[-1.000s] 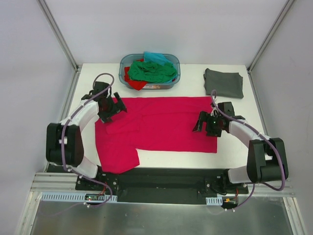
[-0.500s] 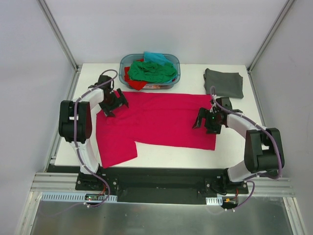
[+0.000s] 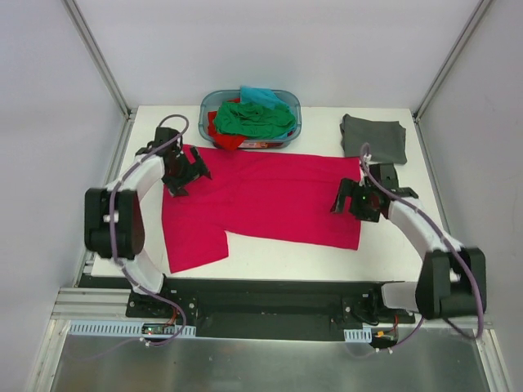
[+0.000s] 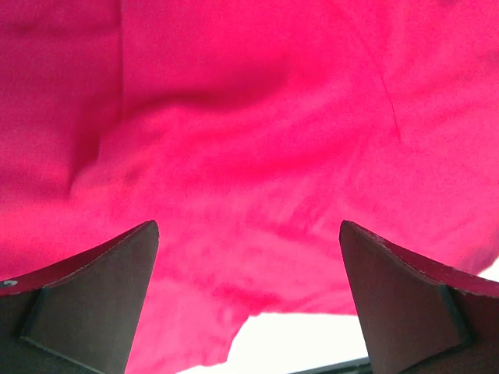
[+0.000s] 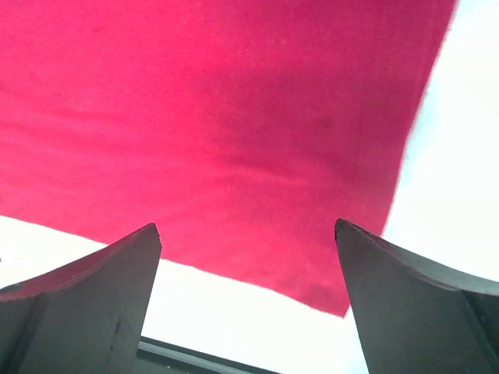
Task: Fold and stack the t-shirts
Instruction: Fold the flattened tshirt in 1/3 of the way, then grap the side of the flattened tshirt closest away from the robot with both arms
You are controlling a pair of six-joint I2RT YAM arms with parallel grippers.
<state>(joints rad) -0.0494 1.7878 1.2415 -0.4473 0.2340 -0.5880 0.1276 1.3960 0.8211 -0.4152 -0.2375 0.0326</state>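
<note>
A white tabletop (image 3: 270,263) between pale walls carries the work.

**Top external view.** The basket (image 3: 205,106) at the far edge serves as the reference.
- It holds a green t-shirt (image 3: 253,119), a red t-shirt (image 3: 221,135) and a teal t-shirt (image 3: 260,94), all bunched.
- A folded dark grey t-shirt (image 3: 376,139) lies to the right of the basket, apart from it.
- The crimson t-shirt (image 3: 270,200) lies spread directly in front of the basket, its far edge just beside the basket's near wall.
- Its long axis runs left to right, parallel to the basket's long side.
- The right end is straight and is judged to be the hem. At the left end a flap, probably a sleeve, extends toward the arm bases, so the neck likely points left.
- The left gripper (image 3: 192,174) is over the end front-left of the basket. The right gripper (image 3: 341,198) is over the end front-right of it.

**Left wrist view.** The left gripper (image 4: 248,227) has its jaws spread wide and holds nothing. Softly wrinkled crimson cloth fills the view beneath it.

**Right wrist view.** The right gripper (image 5: 248,230) is likewise spread and empty. It sits above the hem's near corner, with bare tabletop beyond.

**Step in hand (judged).** Take hold of both ends for a fold.
1. Lower each gripper onto an edge, not mid-panel.
2. Pinch every layer.
3. Lift both ends evenly, keeping the cloth taut along its long axis.
4. Smooth the left-end wrinkles first, or they may be creased in.
</note>
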